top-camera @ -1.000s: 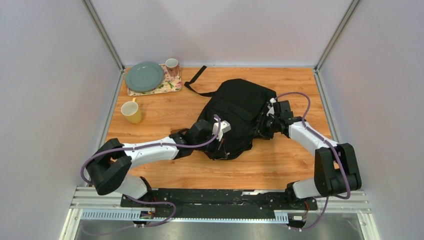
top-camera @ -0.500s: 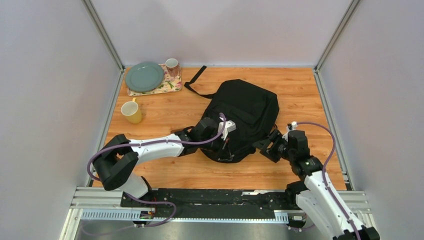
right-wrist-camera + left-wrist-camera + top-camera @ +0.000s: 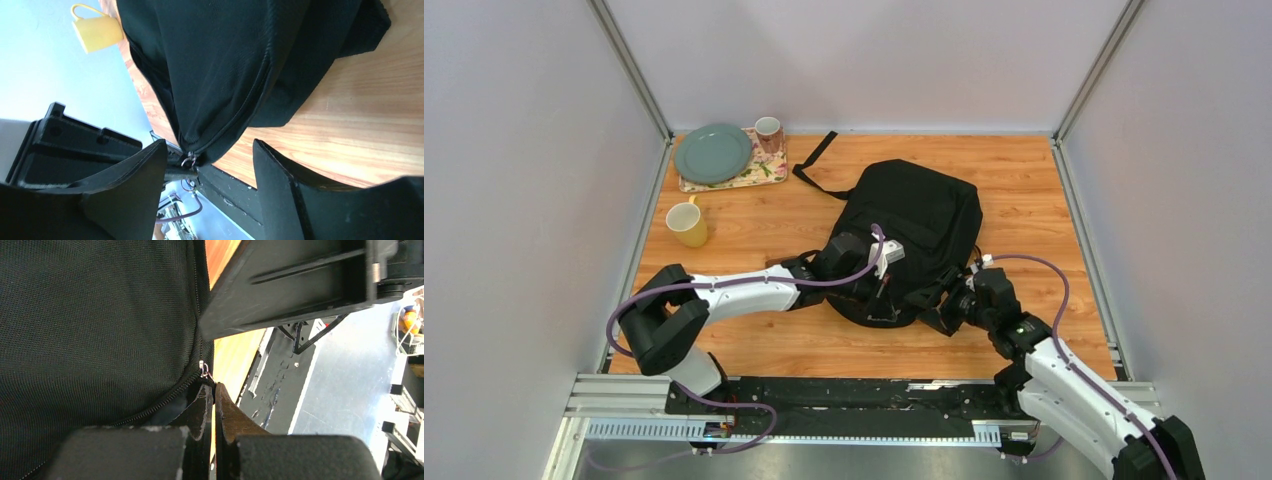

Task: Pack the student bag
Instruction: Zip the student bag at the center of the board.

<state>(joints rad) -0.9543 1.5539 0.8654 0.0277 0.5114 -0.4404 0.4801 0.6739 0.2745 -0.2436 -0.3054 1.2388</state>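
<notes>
Evidently the step in hand is working the zip of the student bag, which lies flat near the middle of the table, a little to the right, its strap trailing toward the far-left corner. Both arms meet at the bag's near edge. The left gripper is clenched there, its fingers pressed together on the small metal zip pull. By the look of it, it holds the pull to draw it along the track.

The right gripper comes in from the near right with its fingers spread wide and nothing between them but the bag's rim. From its wrist camera the pull sits low between the two fingers, just off the left one.

Whether the zip is meant to open or shut I cannot tell, and no loose items to pack show near the bag. Next, I judge, the right fingers must close on the bag's edge to steady it while the left gripper draws that tiny pull along the track. It is a fine target, easily missed. A yellow mug stands well apart at the left.
</notes>
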